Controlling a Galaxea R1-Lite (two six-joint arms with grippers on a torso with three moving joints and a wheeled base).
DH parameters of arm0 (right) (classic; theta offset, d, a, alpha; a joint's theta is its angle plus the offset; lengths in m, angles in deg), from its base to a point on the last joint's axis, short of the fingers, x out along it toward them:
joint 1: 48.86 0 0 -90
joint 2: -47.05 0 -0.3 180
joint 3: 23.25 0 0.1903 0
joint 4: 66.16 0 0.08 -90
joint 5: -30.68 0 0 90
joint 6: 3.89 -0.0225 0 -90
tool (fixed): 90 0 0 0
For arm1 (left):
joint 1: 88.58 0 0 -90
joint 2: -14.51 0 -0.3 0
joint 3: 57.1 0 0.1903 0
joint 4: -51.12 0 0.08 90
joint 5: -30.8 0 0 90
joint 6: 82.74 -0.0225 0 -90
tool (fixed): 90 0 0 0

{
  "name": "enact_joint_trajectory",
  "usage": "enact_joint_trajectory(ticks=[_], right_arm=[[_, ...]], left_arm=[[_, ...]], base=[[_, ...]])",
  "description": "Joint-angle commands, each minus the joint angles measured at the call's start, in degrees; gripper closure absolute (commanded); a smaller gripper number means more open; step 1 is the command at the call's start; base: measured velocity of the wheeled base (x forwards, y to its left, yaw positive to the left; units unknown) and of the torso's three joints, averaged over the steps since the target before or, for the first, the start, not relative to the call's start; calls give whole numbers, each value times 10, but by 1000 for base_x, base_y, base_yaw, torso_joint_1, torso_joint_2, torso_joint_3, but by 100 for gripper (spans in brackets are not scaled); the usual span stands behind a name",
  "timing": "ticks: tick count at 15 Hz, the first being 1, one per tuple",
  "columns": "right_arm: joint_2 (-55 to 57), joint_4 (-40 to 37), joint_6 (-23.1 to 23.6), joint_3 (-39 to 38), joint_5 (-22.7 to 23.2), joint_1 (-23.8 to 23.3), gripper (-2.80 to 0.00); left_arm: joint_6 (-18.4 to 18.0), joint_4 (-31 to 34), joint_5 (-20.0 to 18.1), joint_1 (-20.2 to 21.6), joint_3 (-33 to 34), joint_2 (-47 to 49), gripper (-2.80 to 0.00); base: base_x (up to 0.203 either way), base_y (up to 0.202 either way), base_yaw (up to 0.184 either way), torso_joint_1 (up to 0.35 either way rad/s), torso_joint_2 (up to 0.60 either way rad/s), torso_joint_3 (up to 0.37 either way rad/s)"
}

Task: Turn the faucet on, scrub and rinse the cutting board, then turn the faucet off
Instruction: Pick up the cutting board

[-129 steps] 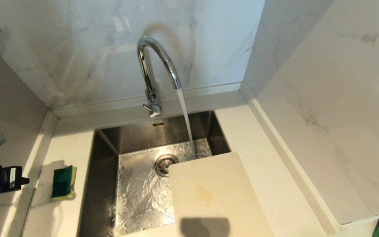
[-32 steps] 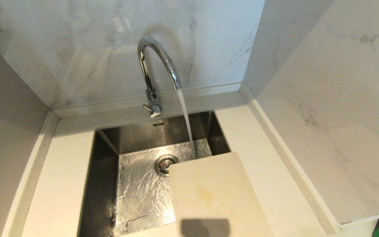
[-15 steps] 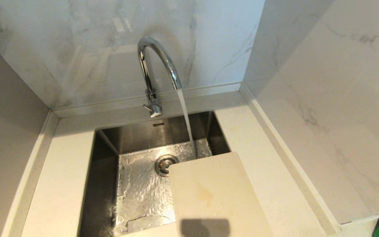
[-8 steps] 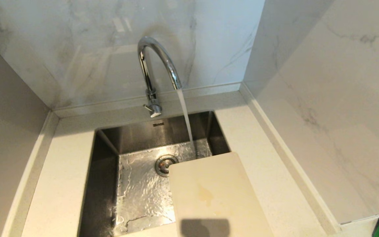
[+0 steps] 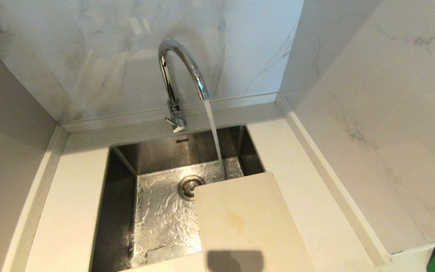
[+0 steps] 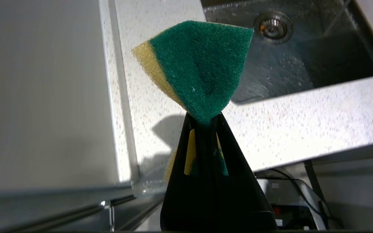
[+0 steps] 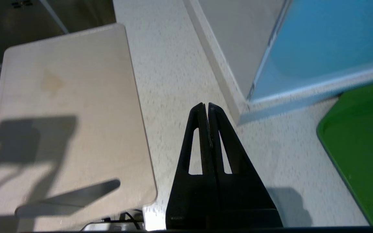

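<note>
**Head view: water runs, sponge gone from the counter and now in my left jaws**

Head view shows the worktop (image 5: 70, 211), the largest thing before me, wrapped round the steel sink (image 5: 157, 211). The cutting board (image 5: 247, 226) lies across the sink's right rim, part over the basin and part on the worktop, a faint yellowish stain near its middle. The faucet (image 5: 176, 75) stands behind the sink, a stream of water (image 5: 214, 139) falling from its spout to the sink floor just beyond the board's far edge, near the drain (image 5: 189, 186).

Against the earliest frame, the sponge no longer lies on the worktop left of the sink, and my left arm has left that view. Board, faucet and stream are as before.

My left gripper (image 6: 205, 120) hangs off the counter's front left corner, jaws clamped on the green-and-yellow sponge (image 6: 199, 64), which fans out above them. My right gripper (image 7: 206, 106) hovers over the worktop just right of the board, jaws pressed together on nothing. A green tray (image 7: 364, 155) lies further right.

A small dark mark sits on the sink's back wall under the faucet; I cannot read it.
</note>
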Motion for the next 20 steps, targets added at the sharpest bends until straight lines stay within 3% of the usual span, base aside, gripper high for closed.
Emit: enact_joint_trajectory(ticks=[1,11,17,20], right_arm=[[1,0,0,0,0,0,0],[0,0,0,0,0,0,0],[2,-16,3,7,-2,0,0],[39,-104,-37,112,7,0,0]], left_arm=[[0,1,0,0,0,1,0],[0,1,0,0,0,1,0],[0,1,0,0,0,1,0],[0,1,0,0,0,1,0]], base=[[-188,0,14,16,8,-6],[-182,0,-9,0,0,5],[-81,0,-17,-1,1,2],[0,0,0,0,0,0]])
